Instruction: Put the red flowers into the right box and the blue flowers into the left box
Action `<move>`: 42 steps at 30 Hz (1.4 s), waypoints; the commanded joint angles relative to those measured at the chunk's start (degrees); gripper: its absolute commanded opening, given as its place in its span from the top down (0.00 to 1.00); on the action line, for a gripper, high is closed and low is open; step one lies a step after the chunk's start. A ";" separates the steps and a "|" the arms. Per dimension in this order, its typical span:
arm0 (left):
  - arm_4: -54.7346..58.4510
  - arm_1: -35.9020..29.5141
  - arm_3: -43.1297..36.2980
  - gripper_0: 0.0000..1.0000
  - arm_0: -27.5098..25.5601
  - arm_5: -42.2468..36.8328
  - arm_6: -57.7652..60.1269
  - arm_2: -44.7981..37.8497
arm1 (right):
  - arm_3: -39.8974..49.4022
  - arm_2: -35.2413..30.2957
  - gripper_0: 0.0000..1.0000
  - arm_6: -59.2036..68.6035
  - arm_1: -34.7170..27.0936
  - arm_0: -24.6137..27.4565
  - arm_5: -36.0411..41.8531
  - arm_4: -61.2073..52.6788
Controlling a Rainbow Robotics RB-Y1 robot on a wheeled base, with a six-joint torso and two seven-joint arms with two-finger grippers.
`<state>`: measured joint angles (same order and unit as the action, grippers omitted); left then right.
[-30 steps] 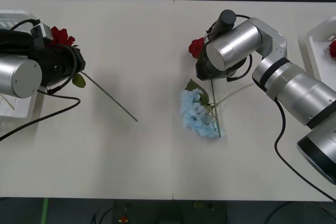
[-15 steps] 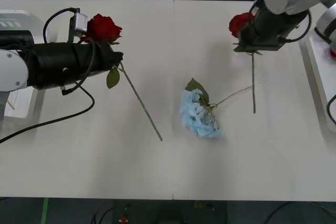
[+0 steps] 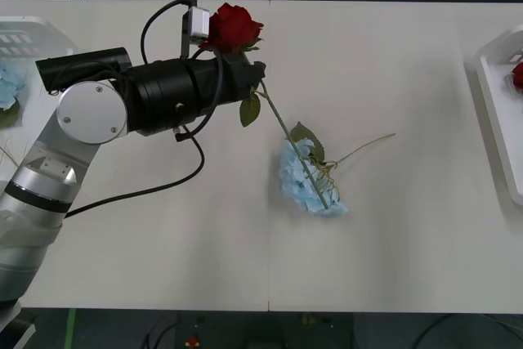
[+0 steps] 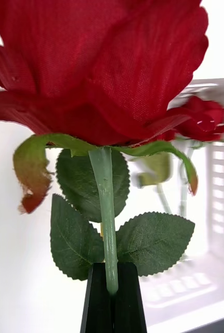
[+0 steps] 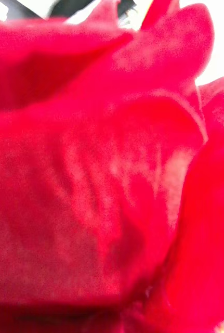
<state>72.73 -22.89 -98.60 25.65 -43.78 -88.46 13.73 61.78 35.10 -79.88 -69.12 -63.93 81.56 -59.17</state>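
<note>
Three red roses are countable: one [image 3: 233, 26] in the left pincer [image 3: 255, 79], one [image 4: 104, 62] clamped in the right pincer [image 4: 113, 291], and one [image 4: 202, 117] lying in the right box [image 3: 498, 79]. Two blue flowers: one [image 3: 306, 177] on the counter [image 3: 392, 243], one [image 3: 6, 83] at the edge in the left box [image 3: 33, 34]. Two white boxes, two pincers.

I see a white desk [image 3: 163, 259] with a seam running down its middle. One blue flower [image 3: 310, 177] lies on it just right of that seam (its thin stem trailing off to the right). The left box [image 3: 33, 30] sits at the desk's far left edge, the right box [image 3: 498, 120] at the far right edge.
</note>
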 commanded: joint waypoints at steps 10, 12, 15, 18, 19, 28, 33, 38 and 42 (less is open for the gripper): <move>2.86 4.87 -0.81 1.00 4.41 1.85 -7.69 0.86 | -25.83 -0.29 1.00 -11.00 7.77 3.02 -25.75 23.13; 4.09 4.87 -0.89 1.00 4.32 2.56 -7.87 0.86 | -30.58 -0.29 1.00 -11.00 9.62 3.02 -30.14 26.30; 5.58 4.87 -0.98 1.00 4.32 3.43 -7.87 0.86 | -35.94 -0.29 1.00 -10.56 11.81 3.02 -35.50 29.29; 4.79 4.96 -0.89 1.00 4.32 3.43 -7.60 0.95 | -41.74 -0.38 1.00 -10.12 14.54 3.11 -41.92 30.16; 4.71 4.96 -0.89 1.00 4.32 3.35 -7.60 0.95 | -43.15 -0.56 1.00 -9.94 15.33 3.20 -43.68 30.34; 4.97 4.87 -0.72 1.00 4.23 3.35 -7.43 1.48 | -50.27 -3.98 1.00 -8.18 20.78 5.13 -55.72 34.30; 4.88 4.87 -0.72 1.00 4.15 3.35 -7.60 1.48 | -50.35 -4.60 1.00 -7.39 21.22 6.01 -57.03 36.23; 5.23 4.96 -0.81 1.00 4.15 3.35 -7.69 1.48 | -50.35 -4.69 0.50 -7.31 20.95 6.01 -56.86 36.32; 5.15 4.87 -0.72 1.00 4.15 3.35 -7.78 1.48 | -50.27 -5.48 0.37 -7.66 20.07 6.01 -56.86 36.14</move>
<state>77.35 -18.91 -98.41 27.45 -41.16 -93.43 14.29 11.85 31.00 -89.40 -48.24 -58.31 24.89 -23.40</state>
